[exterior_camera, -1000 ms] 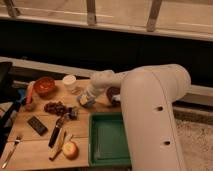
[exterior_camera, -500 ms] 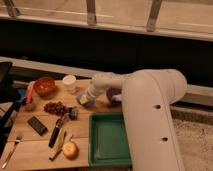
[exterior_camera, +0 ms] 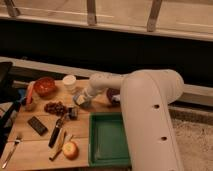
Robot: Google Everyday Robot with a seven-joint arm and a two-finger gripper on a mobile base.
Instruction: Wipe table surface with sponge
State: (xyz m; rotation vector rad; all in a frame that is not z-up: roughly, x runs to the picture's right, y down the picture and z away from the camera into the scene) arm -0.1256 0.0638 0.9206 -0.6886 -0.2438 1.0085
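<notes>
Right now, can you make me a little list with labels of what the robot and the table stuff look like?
gripper: down low on the table surface, near the back middle
sponge: at the gripper's tip
white cup: upright, just behind the gripper
green tray: front right, under the arm
apple: front, left of the tray

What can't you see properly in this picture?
- Gripper, camera view: low over the table surface beside the white cup; the arm's end covers the fingers.
- Sponge: only a pale bit shows under the gripper.
- Round dark thing behind the arm: half hidden by it.
- Fork: cut off at the left edge.
</notes>
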